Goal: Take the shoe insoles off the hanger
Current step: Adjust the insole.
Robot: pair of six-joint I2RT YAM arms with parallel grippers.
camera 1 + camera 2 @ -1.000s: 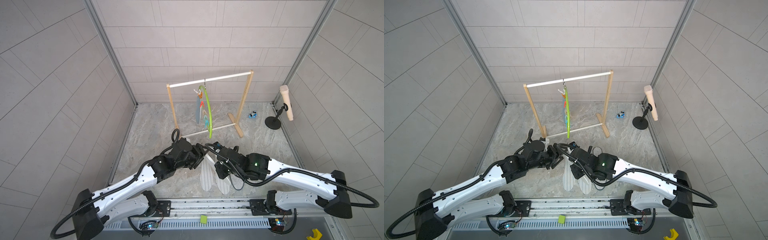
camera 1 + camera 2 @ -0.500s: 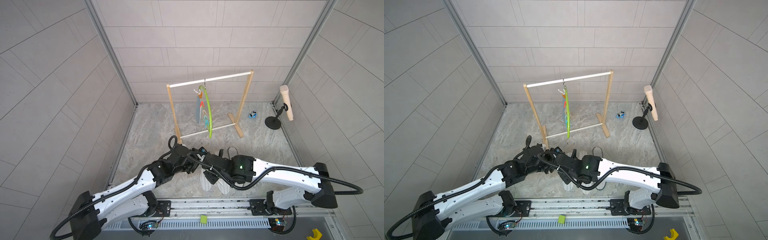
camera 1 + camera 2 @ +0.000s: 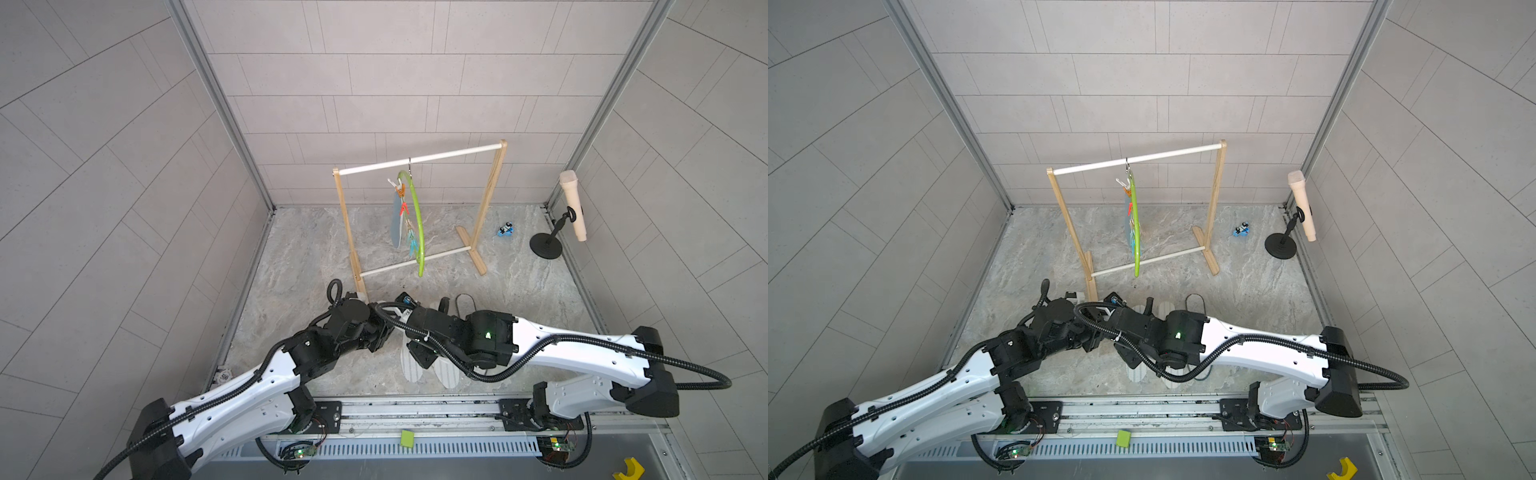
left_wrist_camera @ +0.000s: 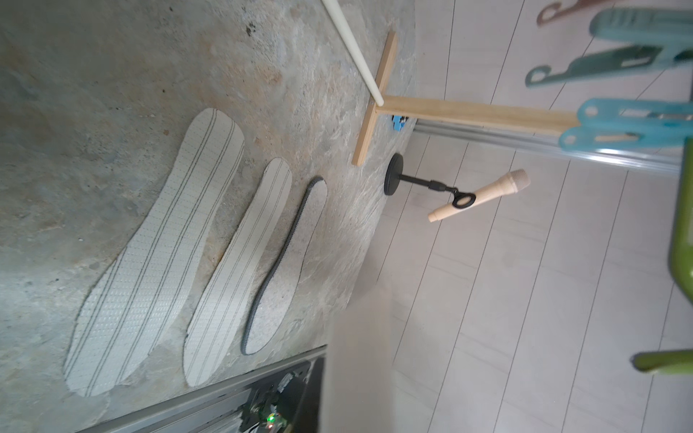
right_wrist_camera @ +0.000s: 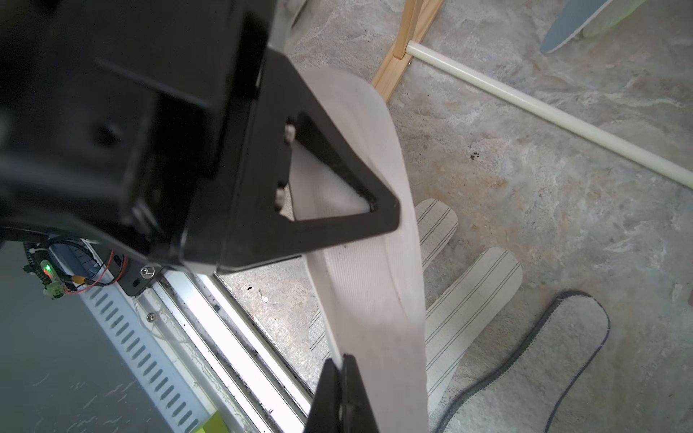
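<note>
Both arms meet low in front of the wooden rack with white rods (image 3: 490, 195), and between them is a white, finely textured insole (image 5: 367, 285). In the right wrist view my right end effector (image 5: 339, 361) is clenched on that insole's thin edge. The left end effector (image 5: 382, 215) is closed too, with one triangular black finger lying flat on the insole's face. Its other finger is hidden behind, so I judge rather than see that it is grasping the same insole.

The sheet bows and twists between the two holds. I take it to be light, soft and springy, and expect it to hold its shape from any single pinch. I would grip it on the broad forefoot or heel, well in from the rim, and release one side before pulling, since it could crease.

Two white grey-striped insoles (image 4: 157, 255) and a grey felt black-edged insole (image 4: 288, 262) lie flat side by side on the marbled grey surface (image 3: 299, 257) in front of the rack. From the rack's top rod hangs the lime-green arched plastic hanger (image 3: 419, 224). A blue-grey insole (image 3: 397, 224) and a pale mint insole (image 5: 611, 15) hang beside it among the coloured clothespins (image 4: 630, 123). Those I would take near the peg with a steady downward tug.
</note>
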